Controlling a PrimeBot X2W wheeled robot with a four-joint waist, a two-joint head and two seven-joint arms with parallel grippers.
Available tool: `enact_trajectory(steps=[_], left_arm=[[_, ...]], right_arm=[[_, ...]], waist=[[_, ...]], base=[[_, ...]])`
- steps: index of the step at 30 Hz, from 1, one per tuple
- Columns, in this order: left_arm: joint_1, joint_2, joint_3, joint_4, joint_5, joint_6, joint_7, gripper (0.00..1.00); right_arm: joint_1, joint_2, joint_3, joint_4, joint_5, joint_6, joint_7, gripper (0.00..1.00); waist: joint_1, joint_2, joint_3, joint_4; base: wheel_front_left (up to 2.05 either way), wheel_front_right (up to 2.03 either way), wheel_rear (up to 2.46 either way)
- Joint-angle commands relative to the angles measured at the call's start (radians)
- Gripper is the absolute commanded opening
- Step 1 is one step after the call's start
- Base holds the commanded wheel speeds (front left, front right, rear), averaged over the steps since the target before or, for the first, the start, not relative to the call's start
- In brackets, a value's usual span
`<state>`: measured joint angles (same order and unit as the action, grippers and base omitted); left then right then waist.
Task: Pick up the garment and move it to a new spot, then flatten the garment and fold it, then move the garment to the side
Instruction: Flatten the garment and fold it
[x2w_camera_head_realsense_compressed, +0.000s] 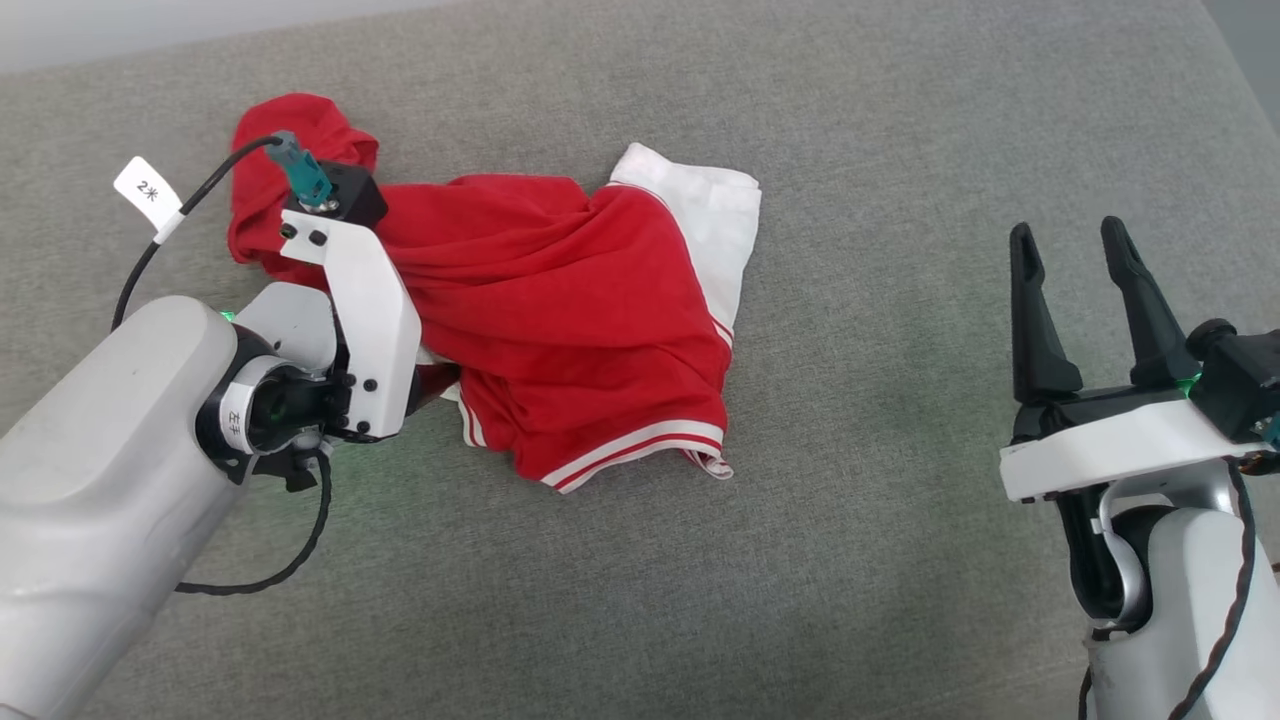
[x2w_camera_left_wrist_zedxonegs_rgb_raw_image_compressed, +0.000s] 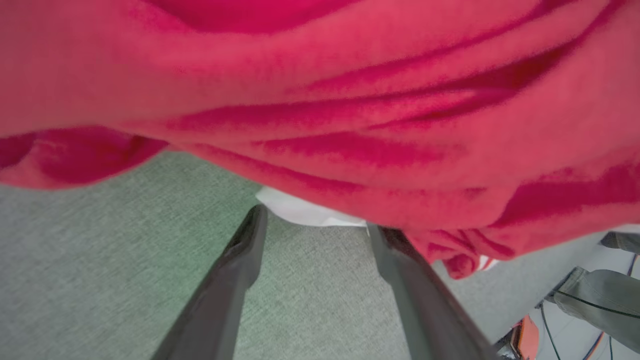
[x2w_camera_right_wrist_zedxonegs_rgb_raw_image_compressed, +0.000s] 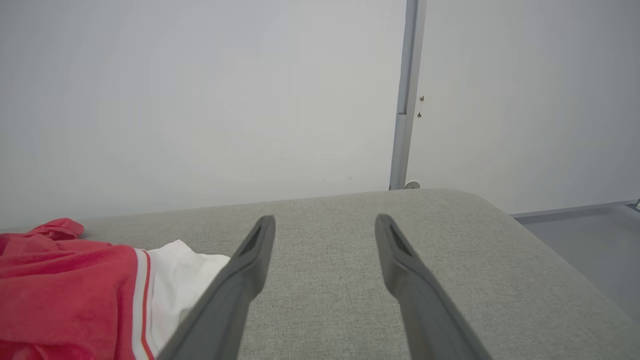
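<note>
While the one garment (x2w_camera_head_realsense_compressed: 560, 330), a red shirt, lies crumpled in a single heap on the grey padded surface (x2w_camera_head_realsense_compressed: 900, 130), both grippers have their two dark fingers spread wide and neither has cloth clamped between them. In the head view, one white sleeve (x2w_camera_head_realsense_compressed: 700, 215) lies open at the heap's far right corner, and red-and-white striped bands run along its near edge. The left gripper (x2w_camera_left_wrist_zedxonegs_rgb_raw_image_compressed: 316, 220) is low at the heap's near left edge. In the left wrist view one fingertip is touching a bit of white cloth and the other is tucked just under a red fold, with bare grey surface between the two fingers. The right gripper (x2w_camera_head_realsense_compressed: 1068, 228) is well apart from the shirt on the right, fingers pointing away over the bare surface, empty.
</note>
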<state>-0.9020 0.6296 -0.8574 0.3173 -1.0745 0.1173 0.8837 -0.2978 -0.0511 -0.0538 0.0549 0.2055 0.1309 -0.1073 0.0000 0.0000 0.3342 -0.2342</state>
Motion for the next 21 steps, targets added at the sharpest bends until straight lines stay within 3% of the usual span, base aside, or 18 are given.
enact_trajectory(steps=[1, 6, 7, 8, 9, 14, 21], left_arm=[[0.01, -0.006, 0.0, 0.01, -0.004, -0.005, -0.007, 1.0], [0.019, -0.022, -0.005, 0.096, -0.003, -0.012, -0.028, 1.0], [0.024, -0.025, -0.008, 0.12, -0.01, -0.014, -0.02, 0.88], [0.022, -0.025, -0.013, 0.136, -0.004, -0.026, -0.026, 0.12], [0.02, -0.028, -0.01, 0.156, -0.007, -0.031, -0.033, 0.0], [0.012, -0.038, 0.01, 0.207, -0.033, -0.064, -0.043, 0.0], [-0.014, 0.032, 0.04, 0.17, -0.024, -0.041, -0.046, 0.0]], right_arm=[[-0.003, 0.0, 0.004, -0.001, 0.008, 0.0, -0.008, 1.0], [-0.012, 0.0, 0.009, 0.001, 0.014, 0.0, -0.009, 1.0], [-0.013, 0.0, 0.01, 0.001, 0.015, 0.0, -0.01, 1.0], [-0.014, 0.0, 0.011, 0.002, 0.016, 0.0, -0.01, 1.0], [-0.015, 0.0, 0.01, 0.001, 0.017, 0.0, -0.011, 1.0], [-0.012, 0.0, 0.001, 0.004, 0.014, 0.0, -0.014, 1.0], [-0.006, 0.0, -0.015, 0.008, 0.001, 0.0, -0.008, 1.0]], waist=[[0.0, 0.0, 0.005, -0.004], [0.0, 0.0, 0.019, -0.013], [0.0, 0.0, 0.02, -0.014], [0.0, 0.0, 0.023, -0.014], [0.0, 0.0, 0.025, -0.014], [0.0, 0.0, 0.025, 0.0], [0.0, 0.0, 0.0, 0.046]], base=[[0.0, 0.0, 0.0], [0.0, 0.0, 0.0], [0.0, 0.0, 0.0], [0.0, 0.0, 0.0], [0.0, 0.0, 0.0], [0.0, 0.0, 0.0], [0.0, 0.0, 0.0]])
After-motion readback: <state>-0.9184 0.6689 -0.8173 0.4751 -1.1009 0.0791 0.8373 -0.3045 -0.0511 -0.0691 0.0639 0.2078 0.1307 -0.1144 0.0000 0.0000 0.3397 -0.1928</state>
